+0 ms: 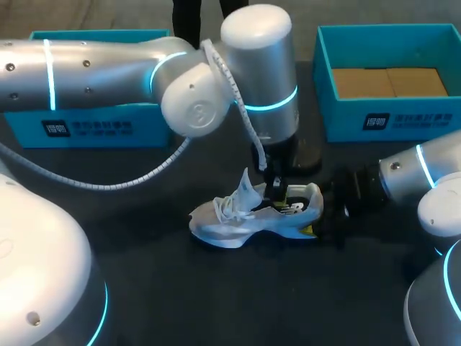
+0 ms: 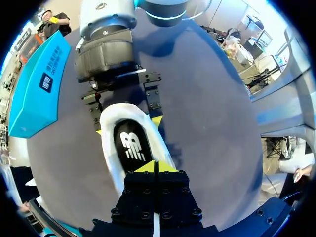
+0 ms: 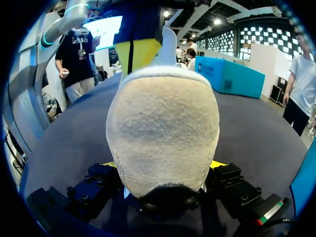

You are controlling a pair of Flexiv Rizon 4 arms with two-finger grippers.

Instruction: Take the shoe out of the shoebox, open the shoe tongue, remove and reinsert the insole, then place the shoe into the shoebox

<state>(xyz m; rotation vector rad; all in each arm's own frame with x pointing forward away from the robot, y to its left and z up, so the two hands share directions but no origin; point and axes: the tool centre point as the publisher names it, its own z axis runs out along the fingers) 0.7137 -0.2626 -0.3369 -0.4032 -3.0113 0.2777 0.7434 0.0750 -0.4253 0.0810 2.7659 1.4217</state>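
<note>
The left gripper (image 2: 155,167) hangs straight down into the mouth of the shoe (image 1: 245,216), its yellow tips pressed together over the front part of the black insole (image 2: 132,145). Whether the tips pinch the insole cannot be told. Beside the gripper, toward the toe, the white tongue (image 1: 247,184) stands pulled up and forward over the laces.

At the heel, the right gripper (image 3: 164,165) comes in low from the right. Its fingers are spread wide and press the heel from both sides, clamping the shoe. The pale heel fills the right wrist view, with both yellow tips of the left gripper above it.

The shoe rests on its sole on the dark table (image 1: 216,288), near the middle, toe toward the left arm's side. The open blue shoebox (image 1: 389,119) stands well apart at the far right, brown cardboard (image 1: 389,81) lying in it. A second box (image 1: 86,126), also blue, sits at the far left behind the left arm.
</note>
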